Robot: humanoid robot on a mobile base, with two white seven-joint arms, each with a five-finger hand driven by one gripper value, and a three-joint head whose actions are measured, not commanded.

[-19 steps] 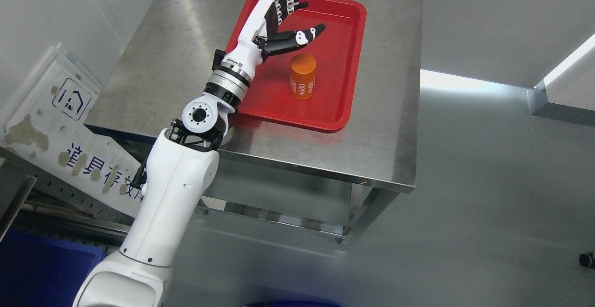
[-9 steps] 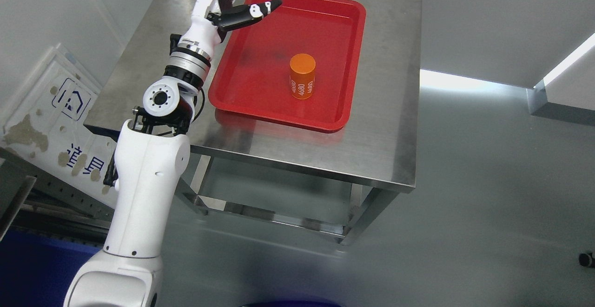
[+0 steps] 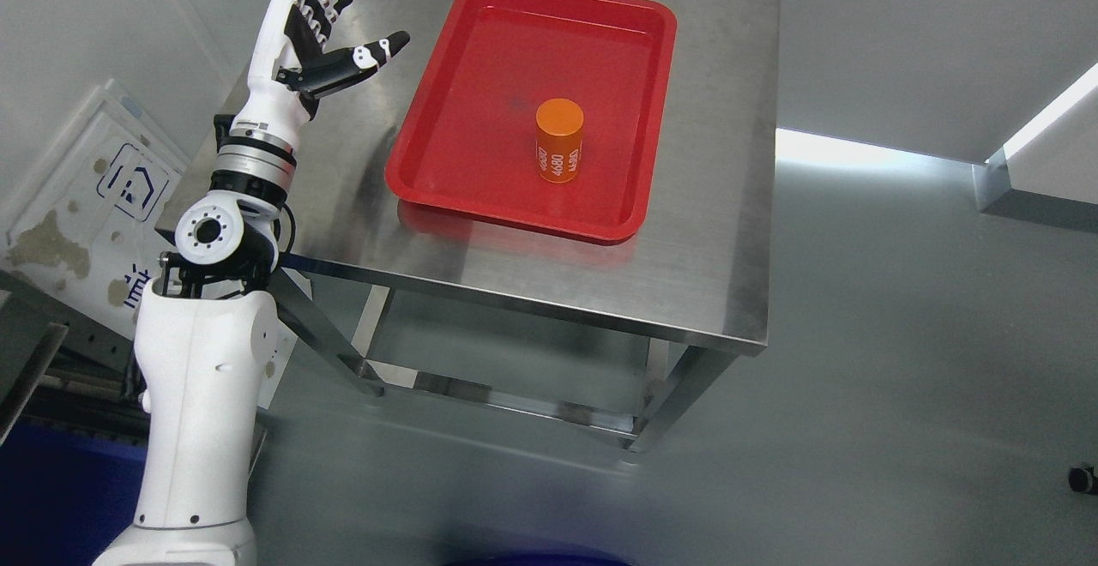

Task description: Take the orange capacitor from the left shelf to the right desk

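An orange capacitor (image 3: 559,139), a short cylinder with white print on its side, stands upright in a red tray (image 3: 463,163) on a steel table (image 3: 686,231). My left hand (image 3: 339,21) is raised over the table's left edge, well left of the tray. Its fingers are spread and hold nothing. The white left arm rises from the bottom left corner. The right arm is out of view.
A white sign board (image 3: 77,206) with blue print leans at the left, behind my arm. Something blue (image 3: 51,497) sits at the bottom left. A steel ledge (image 3: 1038,171) shows at the right edge, across grey floor.
My left hand has swung from above the tray, near the capacitor, leftward to the table's left edge, fingers still spread. The capacitor stays standing in the tray.
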